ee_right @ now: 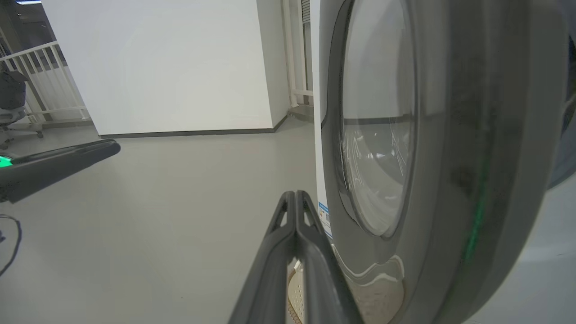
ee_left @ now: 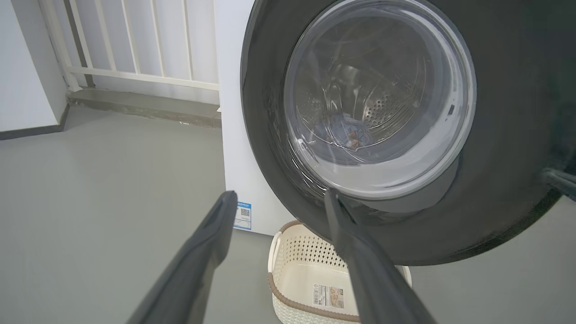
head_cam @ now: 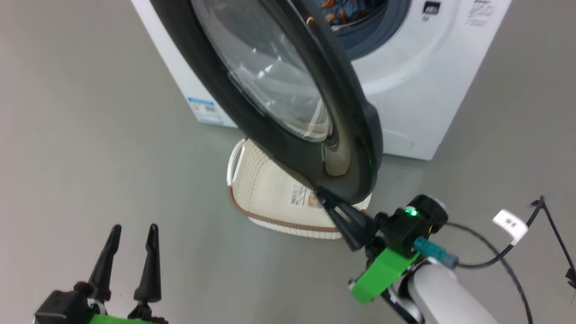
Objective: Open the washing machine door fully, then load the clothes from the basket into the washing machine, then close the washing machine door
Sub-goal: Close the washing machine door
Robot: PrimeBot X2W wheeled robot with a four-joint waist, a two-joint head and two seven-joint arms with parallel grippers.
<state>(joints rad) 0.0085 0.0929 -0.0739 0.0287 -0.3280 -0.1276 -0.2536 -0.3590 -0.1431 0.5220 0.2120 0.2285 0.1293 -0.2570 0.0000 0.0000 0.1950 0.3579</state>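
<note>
The washing machine [head_cam: 405, 67] stands at the top with its door [head_cam: 355, 135] swung out, the black rim and glass bowl facing me. The clothes [head_cam: 333, 13], blue with orange print, lie inside the drum and also show through the glass [ee_left: 346, 132]. The cream basket [head_cam: 270, 193] sits on the floor under the door, its label bare on the bottom. My right gripper [head_cam: 321, 194] is shut, holding nothing, its tips against the door's lower rim on the outer face [ee_right: 450, 157]. My left gripper [head_cam: 132, 231] hangs open at the lower left, apart from everything.
Grey floor spreads wide to the left of the machine. A black cable with a white tag [head_cam: 510, 222] trails by my right forearm. A white railing [ee_left: 135, 67] and a low step run behind the machine's left side.
</note>
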